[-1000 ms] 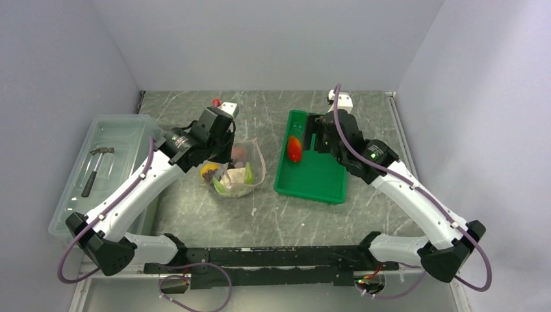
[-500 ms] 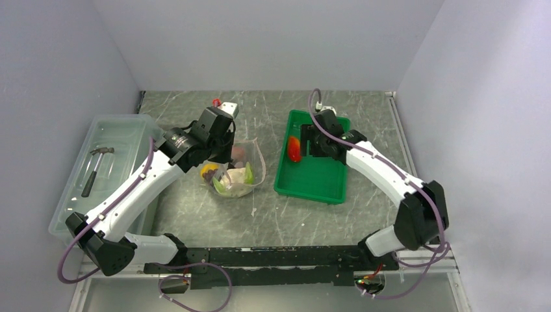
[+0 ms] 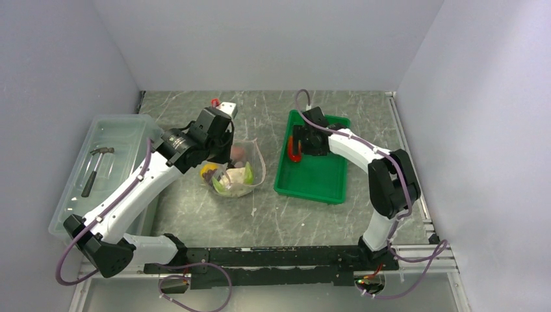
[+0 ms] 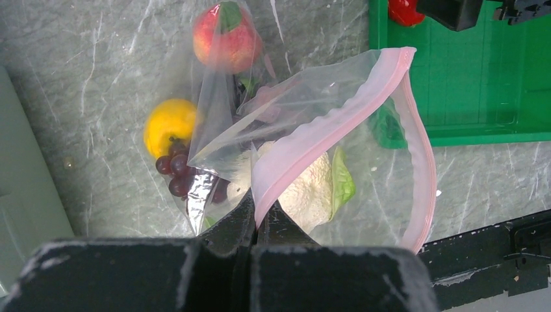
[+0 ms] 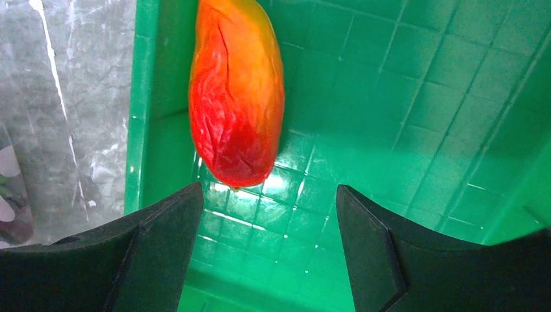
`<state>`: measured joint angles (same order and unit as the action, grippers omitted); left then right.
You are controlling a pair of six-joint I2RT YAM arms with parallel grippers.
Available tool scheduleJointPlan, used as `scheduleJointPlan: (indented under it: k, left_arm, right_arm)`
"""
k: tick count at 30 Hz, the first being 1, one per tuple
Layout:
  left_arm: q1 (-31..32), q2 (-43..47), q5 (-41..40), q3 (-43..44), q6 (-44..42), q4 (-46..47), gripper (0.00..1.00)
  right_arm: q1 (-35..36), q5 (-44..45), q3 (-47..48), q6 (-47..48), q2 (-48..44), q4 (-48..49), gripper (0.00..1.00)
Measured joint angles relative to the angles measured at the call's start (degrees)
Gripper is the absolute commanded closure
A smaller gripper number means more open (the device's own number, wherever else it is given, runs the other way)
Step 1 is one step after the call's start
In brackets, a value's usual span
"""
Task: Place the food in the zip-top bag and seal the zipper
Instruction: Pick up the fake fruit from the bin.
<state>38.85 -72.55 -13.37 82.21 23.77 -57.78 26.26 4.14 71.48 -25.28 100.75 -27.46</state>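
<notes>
Top external view: pale walls (image 3: 260,39) enclose a marbled grey table (image 3: 273,208). Only the left wrist view reveals the left gripper (image 4: 256,213) pinched shut on the zip-top bag (image 4: 305,97) at its pink zipper (image 4: 325,127), with the leafy vegetable (image 4: 312,192) inside. Right wrist view: the right gripper (image 5: 268,211) is spread open, with a red-orange food piece (image 5: 237,97) just ahead of its gap in the green tray (image 5: 403,97).

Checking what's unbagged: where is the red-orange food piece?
In the top view the red-orange piece lies in the green tray against its left wall, right of the zip-top bag, just ahead of the open right fingers.
</notes>
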Motion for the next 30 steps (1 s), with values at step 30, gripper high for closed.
scheduleJointPlan:
  k: [30]
  left_arm:
    - [0.00,2.86,-0.04,-0.61,0.00,-0.37,1.00]
  right_arm:
    - [5.44,6.45,2.62,-0.87,8.50,1.05,0.29]
